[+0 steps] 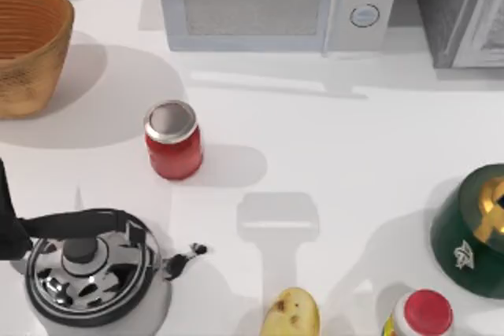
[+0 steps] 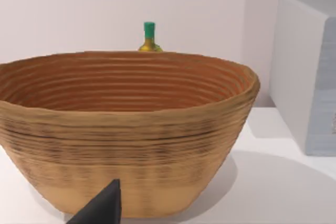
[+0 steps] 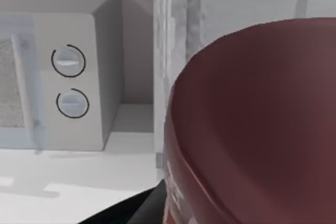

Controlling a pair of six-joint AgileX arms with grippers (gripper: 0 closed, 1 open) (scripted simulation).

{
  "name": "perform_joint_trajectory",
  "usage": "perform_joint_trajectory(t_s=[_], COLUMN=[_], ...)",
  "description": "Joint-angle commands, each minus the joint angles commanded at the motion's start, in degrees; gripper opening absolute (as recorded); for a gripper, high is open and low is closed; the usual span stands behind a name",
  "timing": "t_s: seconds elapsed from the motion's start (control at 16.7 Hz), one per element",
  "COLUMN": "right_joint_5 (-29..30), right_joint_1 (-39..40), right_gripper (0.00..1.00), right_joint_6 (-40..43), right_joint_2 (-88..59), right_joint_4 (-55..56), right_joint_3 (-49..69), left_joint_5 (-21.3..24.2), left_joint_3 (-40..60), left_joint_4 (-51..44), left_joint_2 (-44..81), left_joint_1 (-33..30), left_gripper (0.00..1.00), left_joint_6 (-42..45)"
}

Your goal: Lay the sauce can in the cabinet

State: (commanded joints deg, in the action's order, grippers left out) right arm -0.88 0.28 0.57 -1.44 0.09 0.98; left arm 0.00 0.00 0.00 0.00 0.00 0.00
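Another container (image 1: pixel 419 316) sitting at table's (image 1: pixel 331 139) front edge toward right, round red lid facing up, yellow label cut off by frame. Right wrist view showing smooth dark maroon lid (image 3: pixel 257 124) looming close, dark gripper part beneath; grip on can: cannot tell. Cabinet (image 1: pixel 461 9) standing at back right, grey, boxy, framed door panel, partly cropped. Left gripper's dark fingertip (image 2: pixel 102 205) poking before ribbed woven basket (image 2: pixel 126 135); open or closed: cannot tell. Green-capped bottle (image 2: pixel 149 38) peeking behind basket rim.
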Motion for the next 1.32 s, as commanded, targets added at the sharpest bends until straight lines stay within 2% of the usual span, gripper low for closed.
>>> perform_joint_trajectory(t_s=[0.48,0.72,0.96,1.32], right_joint_5=[0.77,1.98,4.46,8.48], right_joint_1=[-0.09,0.35,1.51,4.53], right_gripper=[0.0,0.0,0.0,0.0], right_joint_6=[-0.61,-1.33,-2.62,-3.62], right_joint_2=[1.22,-4.41,-17.18,-41.6], right_joint_4=[-0.1,-2.46,-7.53,-17.04], right_joint_3=[-0.88,5.14,20.72,55.78], left_joint_5=[0.0,0.0,0.0,0.0], left_joint_3=[0.0,0.0,0.0,0.0], left_joint_4=[0.0,0.0,0.0,0.0], left_joint_2=[0.0,0.0,0.0,0.0], left_joint_1=[0.0,0.0,0.0,0.0], left_gripper=[1.0,1.0,1.0,1.0], left_joint_6=[0.0,0.0,0.0,0.0])
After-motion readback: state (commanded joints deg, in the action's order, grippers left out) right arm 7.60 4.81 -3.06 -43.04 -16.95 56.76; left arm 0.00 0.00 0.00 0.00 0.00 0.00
